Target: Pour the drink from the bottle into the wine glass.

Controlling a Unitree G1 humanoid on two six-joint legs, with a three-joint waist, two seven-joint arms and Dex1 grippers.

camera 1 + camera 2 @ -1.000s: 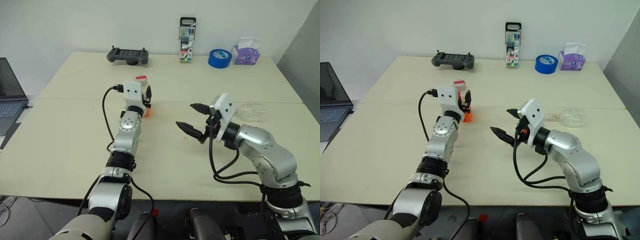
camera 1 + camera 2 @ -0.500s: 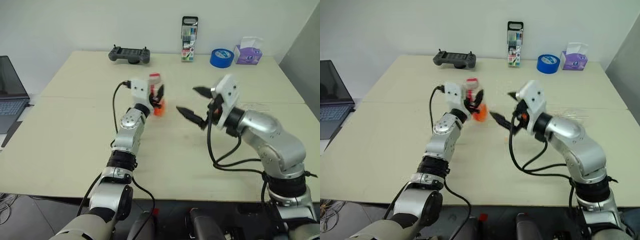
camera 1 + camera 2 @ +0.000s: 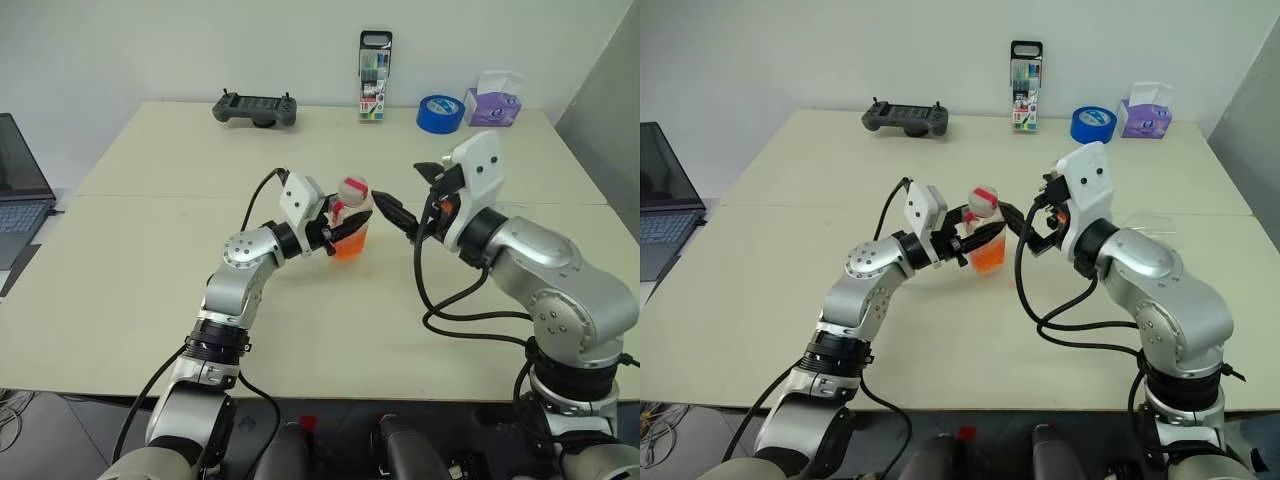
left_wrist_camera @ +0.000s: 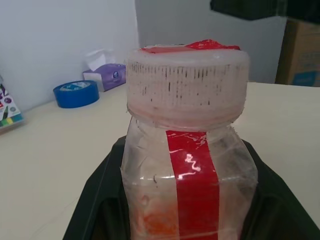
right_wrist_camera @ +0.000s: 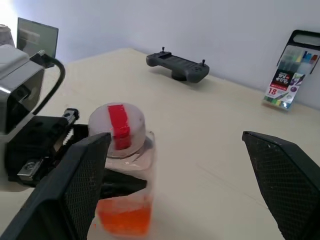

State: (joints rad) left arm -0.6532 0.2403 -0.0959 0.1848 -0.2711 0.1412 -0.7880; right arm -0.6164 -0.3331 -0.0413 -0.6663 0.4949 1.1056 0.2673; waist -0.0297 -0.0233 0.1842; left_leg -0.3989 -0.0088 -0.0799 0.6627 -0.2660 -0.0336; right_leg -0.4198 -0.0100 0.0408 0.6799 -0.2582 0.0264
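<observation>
Left gripper [image 3: 338, 232]: I have it clamped on the bottle [image 3: 350, 222], upright, above mid-table.
Right gripper [image 3: 405, 196]: jaws spread wide, just right of the cap [image 3: 984, 197], holding nothing.
Drink [image 5: 123, 218]: orange, low in the bottle.
Wine glass [image 3: 1147, 224]: I see it behind my right arm, toward the right edge.
Open room: bare table [image 3: 150, 300] to the left and near me.
Far edge: controller [image 3: 255, 108], marker case [image 3: 375, 77], tape roll [image 3: 439, 114], tissues [image 3: 492, 102].

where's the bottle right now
In the head views the bottle is upright near the table's middle, held in the left hand, with the open right hand just beside its cap.
</observation>
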